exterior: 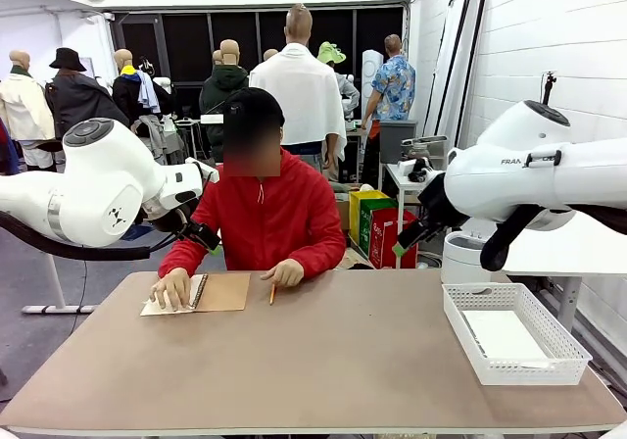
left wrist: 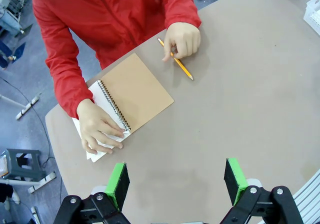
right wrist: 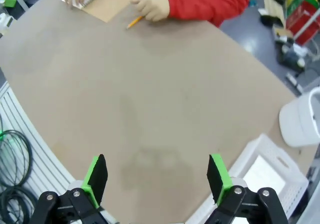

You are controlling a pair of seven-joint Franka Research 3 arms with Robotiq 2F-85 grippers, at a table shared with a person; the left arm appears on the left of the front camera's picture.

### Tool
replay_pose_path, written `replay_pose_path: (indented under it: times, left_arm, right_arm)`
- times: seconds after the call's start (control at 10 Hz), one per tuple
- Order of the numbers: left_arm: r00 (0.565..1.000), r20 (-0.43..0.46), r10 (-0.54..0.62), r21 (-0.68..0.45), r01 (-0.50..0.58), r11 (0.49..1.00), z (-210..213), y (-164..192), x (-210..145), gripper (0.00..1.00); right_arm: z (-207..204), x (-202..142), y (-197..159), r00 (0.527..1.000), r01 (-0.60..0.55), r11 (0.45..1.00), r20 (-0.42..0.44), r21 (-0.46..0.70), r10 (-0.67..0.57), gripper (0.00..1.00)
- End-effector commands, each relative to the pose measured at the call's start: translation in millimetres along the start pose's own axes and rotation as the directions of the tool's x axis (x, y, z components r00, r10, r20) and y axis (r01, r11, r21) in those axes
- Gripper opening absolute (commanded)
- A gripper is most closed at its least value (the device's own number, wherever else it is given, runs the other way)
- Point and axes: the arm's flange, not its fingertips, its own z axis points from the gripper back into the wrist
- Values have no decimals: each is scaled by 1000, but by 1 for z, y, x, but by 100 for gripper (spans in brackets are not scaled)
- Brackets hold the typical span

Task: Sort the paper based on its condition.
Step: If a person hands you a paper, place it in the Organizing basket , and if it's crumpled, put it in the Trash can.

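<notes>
The left end effector (left wrist: pixel 176 180) is held above the desk (left wrist: pixel 240 94), green pads set wide apart, nothing between them. The right end effector (right wrist: pixel 157 176) is likewise spread wide and empty, raised over the near part of the desk. At the far edge a spiral-bound notebook (left wrist: pixel 137 91) is laid with its brown card cover up. White paper (left wrist: pixel 94 155) is seen on the other side of the spiral, pressed down under one hand (left wrist: pixel 100 129) of the person in the red jacket; whether it is loose or bound cannot be told. A yellow pencil (left wrist: pixel 181 66) is held slanting against the desk by the other hand (left wrist: pixel 182 39), near the notebook but apart from it. A white slotted basket (exterior: pixel 534 371) is placed toward the robot's right side of the desk, and a white sheet (exterior: pixel 505 336) is laid flat inside it.
</notes>
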Motion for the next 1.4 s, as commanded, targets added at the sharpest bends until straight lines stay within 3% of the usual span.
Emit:
replay_pose_path:
  times: [0.0,0.3,0.4,1.3]
  left_arm:
    - [1000,-2,-3,-1,3,1000,0,0,-1,100]
    - [1000,-2,-3,-1,3,1000,0,0,-1,100]
    - [1000,-2,-3,-1,3,1000,0,0,-1,100]
    - [1000,-2,-3,-1,3,1000,0,0,-1,100]
  right_arm:
    - [-20,-13,10,997,-67,997,50,33,66,100]
    - [-26,-9,22,993,-112,994,29,6,111,100]
    - [-15,11,21,996,-76,997,41,17,76,100]
    - [-15,11,21,996,-76,997,41,17,76,100]
